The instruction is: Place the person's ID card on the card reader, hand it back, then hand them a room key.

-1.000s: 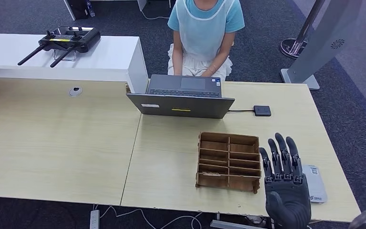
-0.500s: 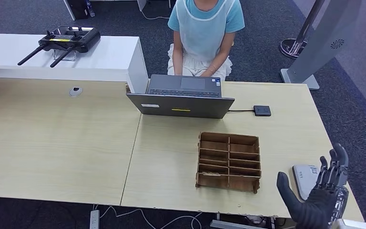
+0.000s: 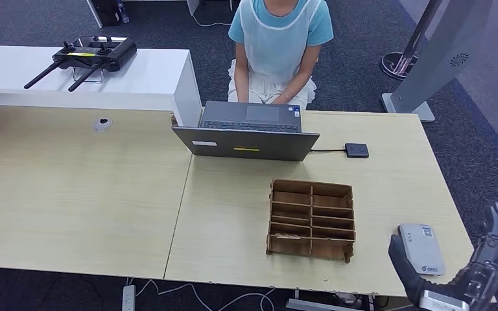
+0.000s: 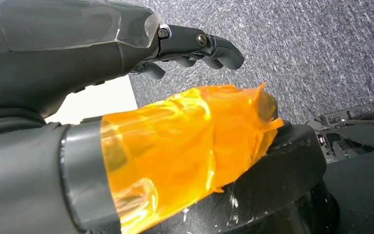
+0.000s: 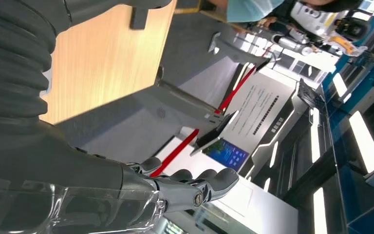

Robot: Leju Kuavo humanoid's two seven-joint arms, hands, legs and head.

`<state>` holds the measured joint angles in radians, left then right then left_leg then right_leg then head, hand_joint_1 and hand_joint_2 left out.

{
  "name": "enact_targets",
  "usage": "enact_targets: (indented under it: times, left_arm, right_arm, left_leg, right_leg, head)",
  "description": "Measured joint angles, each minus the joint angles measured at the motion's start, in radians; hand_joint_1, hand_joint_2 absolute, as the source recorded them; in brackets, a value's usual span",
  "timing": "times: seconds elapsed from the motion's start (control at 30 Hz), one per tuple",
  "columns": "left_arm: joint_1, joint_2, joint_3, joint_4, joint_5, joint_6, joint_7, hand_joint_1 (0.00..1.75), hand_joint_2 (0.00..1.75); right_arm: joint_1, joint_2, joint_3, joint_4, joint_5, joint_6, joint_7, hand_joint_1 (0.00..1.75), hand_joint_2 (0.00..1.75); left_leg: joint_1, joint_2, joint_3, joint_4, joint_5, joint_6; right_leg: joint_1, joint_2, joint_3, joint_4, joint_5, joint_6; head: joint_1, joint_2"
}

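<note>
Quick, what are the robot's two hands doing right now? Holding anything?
Left hand: fingers curled in, holding nothing, hanging over the carpet.
Right hand: open, holding nothing, beside the table's near right corner.

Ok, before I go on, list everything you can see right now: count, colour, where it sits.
desk: one, light wood, across the middle of the head view
laptop: one, grey, open at the far edge of the desk in front of the person
small pad: one, black, right of the laptop, cabled to it
wooden organiser: one, brown, divided into compartments, near edge of the desk
card reader: one, light grey, near right corner of the desk
white counter: one, far left
remote controller: one, black with antennas, on the white counter
person: one, light blue top, seated behind the laptop
right hand: dark, fingers apart, holding nothing, at the desk's near right corner
left hand: dark, hanging over grey carpet
</note>
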<state>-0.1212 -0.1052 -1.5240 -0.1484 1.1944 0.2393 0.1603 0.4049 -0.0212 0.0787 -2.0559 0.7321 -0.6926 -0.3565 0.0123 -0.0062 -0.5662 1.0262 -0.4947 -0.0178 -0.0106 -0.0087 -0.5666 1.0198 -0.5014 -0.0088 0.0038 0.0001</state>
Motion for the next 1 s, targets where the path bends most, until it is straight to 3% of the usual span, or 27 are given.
enact_targets:
  times: [0.17, 0.3, 0.53, 0.73, 0.87, 1.0]
  left_arm:
    - [0.000, 0.002, 0.000, 0.000, -0.008, -0.007, 0.002, 0.00, 0.00]
    - [0.000, 0.003, 0.000, 0.000, -0.009, -0.009, 0.004, 0.00, 0.00]
    - [-0.001, 0.004, 0.000, 0.000, -0.004, -0.008, 0.012, 0.00, 0.00]
    - [-0.002, 0.005, 0.000, 0.000, -0.001, -0.006, 0.012, 0.00, 0.00]
    - [-0.002, 0.009, 0.000, 0.000, -0.011, -0.018, -0.002, 0.00, 0.00]
    - [-0.002, 0.033, 0.000, 0.001, -0.022, -0.061, -0.038, 0.00, 0.00]
  right_arm:
    - [0.054, -0.046, -0.044, 0.012, 0.291, -0.003, 0.107, 0.00, 1.75]
    - [0.108, -0.116, -0.042, 0.021, 0.453, 0.001, 0.247, 0.00, 1.75]
    - [0.159, -0.258, 0.025, 0.024, 0.619, 0.049, 0.487, 0.00, 1.75]
    - [0.152, -0.475, 0.195, 0.008, 0.649, 0.133, 0.734, 0.00, 1.75]
    - [0.100, -0.593, 0.321, 0.007, 0.619, 0.164, 0.783, 0.00, 1.75]
    - [0.024, -0.622, 0.408, 0.036, 0.602, 0.189, 0.769, 0.00, 1.75]
  left_leg:
    - [0.000, 0.000, 0.000, 0.000, 0.000, 0.000]
    - [0.000, 0.000, 0.000, 0.000, 0.000, 0.000]
    - [-0.001, 0.000, 0.000, 0.000, 0.000, 0.000]
    - [-0.001, 0.001, 0.000, 0.000, 0.000, 0.001]
    - [-0.001, 0.001, 0.000, 0.000, 0.000, 0.001]
    - [-0.001, 0.002, 0.001, 0.000, 0.000, 0.000]
  right_leg:
    - [0.000, 0.000, 0.000, 0.000, 0.000, 0.000]
    - [-0.001, 0.000, 0.000, 0.000, 0.000, 0.000]
    - [-0.001, 0.000, 0.000, 0.000, 0.000, 0.000]
    - [-0.002, 0.001, 0.001, 0.000, 0.000, 0.001]
    - [-0.002, 0.001, 0.001, 0.000, 0.001, 0.001]
    - [-0.002, 0.001, 0.001, 0.000, 0.001, 0.001]
  head:
    - [0.000, 0.000]
    - [0.000, 0.000]
    - [0.000, 0.000]
    - [0.000, 0.000]
    - [0.000, 0.000]
    - [0.000, 0.000]
